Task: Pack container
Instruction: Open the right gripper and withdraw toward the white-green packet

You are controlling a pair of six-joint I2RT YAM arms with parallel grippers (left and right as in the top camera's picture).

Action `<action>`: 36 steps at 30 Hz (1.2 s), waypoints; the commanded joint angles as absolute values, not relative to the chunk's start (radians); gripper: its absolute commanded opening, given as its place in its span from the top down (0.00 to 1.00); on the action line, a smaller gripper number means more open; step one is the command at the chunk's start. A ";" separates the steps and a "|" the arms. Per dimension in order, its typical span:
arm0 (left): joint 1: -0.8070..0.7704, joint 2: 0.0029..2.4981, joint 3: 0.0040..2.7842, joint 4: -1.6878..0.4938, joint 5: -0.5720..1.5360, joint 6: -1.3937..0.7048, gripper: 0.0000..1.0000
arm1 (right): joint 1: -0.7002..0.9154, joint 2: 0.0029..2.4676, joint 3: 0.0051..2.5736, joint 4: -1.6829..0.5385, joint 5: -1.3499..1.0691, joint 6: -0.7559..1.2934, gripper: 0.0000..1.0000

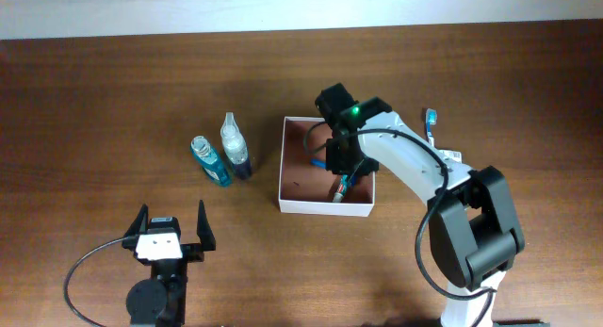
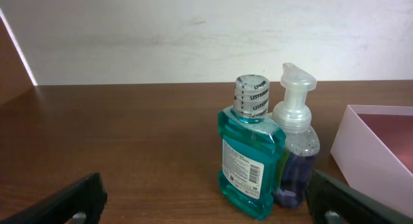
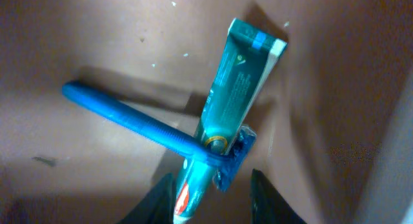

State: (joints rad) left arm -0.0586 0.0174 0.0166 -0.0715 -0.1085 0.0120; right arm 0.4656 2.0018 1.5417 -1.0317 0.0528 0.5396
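The container, a shallow white box with a reddish-brown inside, sits mid-table. My right gripper reaches down into it. In the right wrist view a teal toothpaste tube lies on the container floor with a blue razor lying across it. My right gripper stands open, its fingers straddling the tube's lower end with a gap on the right side. My left gripper is wide open near the front edge, holding nothing.
A teal mouthwash bottle and a clear soap pump bottle stand side by side left of the container. The left wrist view faces both, the mouthwash bottle and the pump bottle. A toothbrush lies right of the box.
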 commanded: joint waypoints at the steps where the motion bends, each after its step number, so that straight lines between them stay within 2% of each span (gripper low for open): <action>1: -0.059 0.011 0.009 -0.072 -0.098 0.031 0.01 | 0.470 1.946 1.691 -1.103 0.050 0.487 0.68; 7: -0.059 0.011 0.009 -0.072 -0.098 0.031 0.00 | 0.407 1.885 1.864 -1.307 0.208 0.441 0.68; 15: -0.059 0.011 0.009 -0.072 -0.098 0.031 0.01 | 0.197 1.847 1.867 -1.400 0.214 0.351 0.69; 23: -0.059 0.011 0.009 -0.072 -0.098 0.031 0.01 | 0.018 1.849 1.757 -1.341 0.166 0.213 0.69; 29: -0.059 0.011 0.009 -0.072 -0.098 0.031 0.00 | -0.096 1.852 1.559 -1.161 0.083 0.150 0.68; 33: -0.059 0.011 0.009 -0.072 -0.098 0.031 0.00 | -0.157 1.852 1.440 -1.067 0.003 0.058 0.55; 36: -0.059 0.011 0.009 -0.072 -0.098 0.031 0.00 | -0.191 1.852 1.367 -1.013 -0.012 0.020 0.36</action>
